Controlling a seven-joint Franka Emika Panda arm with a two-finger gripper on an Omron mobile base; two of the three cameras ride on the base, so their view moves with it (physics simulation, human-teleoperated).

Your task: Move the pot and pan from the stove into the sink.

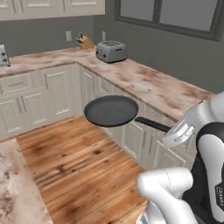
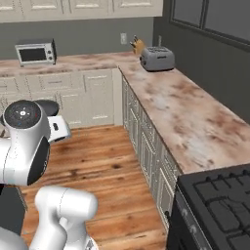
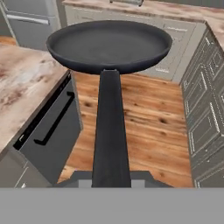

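Black and shallow, the frying pan is held level in the air over the wooden floor, in the aisle beside the marbled bench. Its long handle is clamped between the jaws of the gripper, as seen along the hand view. A grey toaster and a knife block are set on the bench near the corner. The stove is seen at the lower right of the right base view.
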